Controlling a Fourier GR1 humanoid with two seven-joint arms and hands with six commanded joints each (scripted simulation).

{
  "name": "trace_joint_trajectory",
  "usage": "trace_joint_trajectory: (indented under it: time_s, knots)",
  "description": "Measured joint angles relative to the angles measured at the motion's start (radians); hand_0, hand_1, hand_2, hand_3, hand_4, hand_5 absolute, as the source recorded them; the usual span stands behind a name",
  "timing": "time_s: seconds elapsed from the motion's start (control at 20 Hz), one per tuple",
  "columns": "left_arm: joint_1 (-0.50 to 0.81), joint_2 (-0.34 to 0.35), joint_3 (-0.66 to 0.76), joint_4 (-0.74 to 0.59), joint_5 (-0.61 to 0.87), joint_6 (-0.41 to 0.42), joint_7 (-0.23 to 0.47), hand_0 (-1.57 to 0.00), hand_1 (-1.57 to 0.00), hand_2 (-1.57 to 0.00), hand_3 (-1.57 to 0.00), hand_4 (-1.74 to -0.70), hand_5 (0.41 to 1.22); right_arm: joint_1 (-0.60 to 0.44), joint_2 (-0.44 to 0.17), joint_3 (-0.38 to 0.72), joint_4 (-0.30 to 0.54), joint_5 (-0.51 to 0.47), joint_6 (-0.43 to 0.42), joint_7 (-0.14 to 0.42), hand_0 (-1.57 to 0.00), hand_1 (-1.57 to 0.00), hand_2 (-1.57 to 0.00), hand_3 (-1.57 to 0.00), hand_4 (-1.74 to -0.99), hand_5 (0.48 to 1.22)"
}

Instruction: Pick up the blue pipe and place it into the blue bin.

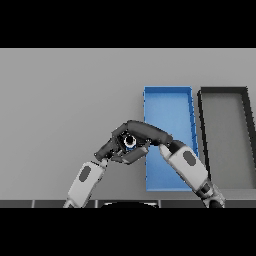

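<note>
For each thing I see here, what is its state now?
blue pipe: held between both hands, beside the blue bin, mostly hidden.
blue bin: open, nothing seen inside.
dark bin: open, nothing seen inside.
left hand: curled against the pipe.
right hand: curled over the pipe.

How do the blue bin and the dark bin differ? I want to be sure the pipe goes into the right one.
The blue bin is bright blue throughout; the dark bin has black walls and a grey floor. The blue bin lies left of the dark bin, nearer both hands, and the right arm crosses it. Both are long, open rectangles, side by side.
</note>
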Motion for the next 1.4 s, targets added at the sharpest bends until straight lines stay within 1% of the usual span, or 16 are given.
trace_joint_trajectory:
  time_s: [0.1, 0.25, 0.3, 0.4, 0.5, 0.55, 0.65, 0.7, 0.75, 0.8, 0.9, 1.05, 1.15, 1.25, 1.35, 1.4]
  knots:
    - [0.004, -0.014, 0.008, 0.008, 0.030, -0.014, -0.014, -1.57, -1.57, -1.57, -1.50, -1.70, 1.221, 0.020, 0.006, 0.007, -0.003, -0.024, -0.015, -0.018, -1.34, -1.34, -1.35, -1.19, -1.628, 0.856]
    - [-0.003, -0.024, 0.009, 0.012, 0.042, -0.018, -0.019, -1.57, -1.57, -1.57, -1.44, -1.72, 1.221, 0.015, -0.002, 0.033, -0.003, -0.020, -0.030, -0.069, -1.45, -1.45, -1.46, -1.36, -1.680, 1.034]
    - [0.001, -0.021, 0.009, 0.012, 0.040, -0.018, -0.037, -1.57, -1.57, -1.57, -1.44, -1.72, 1.221, 0.011, -0.005, 0.045, -0.008, -0.012, -0.041, -0.069, -1.48, -1.48, -1.48, -1.40, -1.692, 1.071]
    - [0.001, -0.019, 0.013, 0.010, 0.030, -0.018, -0.019, -1.57, -1.57, -1.57, -1.43, -1.73, 1.221, 0.026, -0.023, 0.059, -0.008, -0.002, -0.051, -0.137, -1.51, -1.51, -1.51, -1.46, -1.710, 1.125]
    - [-0.003, -0.012, 0.013, -0.001, 0.024, -0.016, -0.028, -1.57, -1.57, -1.57, -1.43, -1.73, 1.221, 0.015, -0.024, 0.063, 0.000, -0.014, -0.071, -0.164, -1.53, -1.53, -1.53, -1.50, -1.721, 1.160]
    - [-0.004, -0.010, 0.011, -0.011, 0.019, -0.013, -0.013, -1.57, -1.57, -1.57, -1.42, -1.73, 1.221, 0.020, -0.031, 0.061, -0.008, -0.029, -0.086, -0.164, -1.54, -1.54, -1.54, -1.52, -1.725, 1.172]
    - [-0.012, 0.003, 0.020, -0.004, 0.006, -0.005, -0.037, -1.57, -1.57, -1.57, -1.45, -1.72, 1.221, 0.018, -0.035, 0.068, -0.016, -0.020, -0.112, -0.137, -1.55, -1.55, -1.55, -1.54, -1.731, 1.190]
    - [-0.009, 0.006, 0.017, -0.001, -0.020, 0.018, -0.055, -1.46, -1.34, -1.29, -1.17, -1.60, 1.221, 0.025, -0.034, 0.077, -0.015, -0.009, -0.116, -0.155, -1.56, -1.56, -1.56, -1.54, -1.733, 1.196]
    - [-0.007, 0.011, 0.013, -0.005, -0.039, 0.030, -0.060, -1.17, -1.07, -1.03, -0.93, -1.47, 1.221, 0.018, -0.033, 0.077, -0.011, -0.001, -0.124, -0.149, -1.56, -1.56, -1.56, -1.55, -1.734, 1.201]
    - [-0.011, 0.020, 0.010, 0.002, -0.039, 0.010, -0.064, -0.94, -0.86, -0.83, -0.75, -1.37, 1.221, 0.028, -0.034, 0.093, -0.021, 0.013, -0.129, -0.152, -1.56, -1.56, -1.56, -1.55, -1.736, 1.205]
    - [-0.018, 0.032, 0.011, 0.002, -0.058, -0.037, -0.046, -0.60, -0.55, -0.53, -0.48, -1.21, 1.221, 0.015, -0.030, 0.088, -0.019, -0.002, -0.144, -0.086, -1.56, -1.56, -1.56, -1.56, -1.738, 1.211]
    - [-0.008, 0.032, 0.016, -0.002, -0.102, -0.061, -0.038, -0.31, -0.28, -0.27, -0.24, -1.05, 0.938, 0.029, -0.023, 0.098, -0.035, 0.004, -0.155, -0.056, -1.57, -1.57, -1.57, -1.56, -1.739, 1.216]
    - [-0.008, 0.033, 0.030, -0.019, -0.086, -0.057, 0.014, -0.20, -0.18, -0.17, -0.16, -1.00, 0.770, 0.017, -0.032, 0.093, -0.040, 0.011, -0.153, -0.073, -1.57, -1.57, -1.57, -1.57, -1.740, 1.218]
    - [-0.011, 0.028, 0.034, -0.009, -0.077, -0.062, 0.044, -0.12, -0.11, -0.11, -0.10, -0.97, 0.647, 0.020, -0.026, 0.099, -0.035, 0.033, -0.162, -0.084, -1.57, -1.57, -1.57, -1.57, -1.740, 1.219]
    - [0.001, 0.017, 0.041, -0.011, -0.060, -0.060, 0.081, -0.08, -0.07, -0.07, -0.06, -0.97, 0.567, 0.027, -0.026, 0.096, -0.031, 0.025, -0.160, -0.099, -1.57, -1.57, -1.57, -1.57, -1.741, 1.220]
    - [0.010, 0.017, 0.033, -0.015, -0.073, -0.051, 0.071, -0.06, -0.06, -0.06, -0.05, -0.96, 0.538, 0.026, -0.021, 0.092, -0.026, 0.011, -0.159, -0.094, -1.57, -1.57, -1.57, -1.57, -1.741, 1.220]
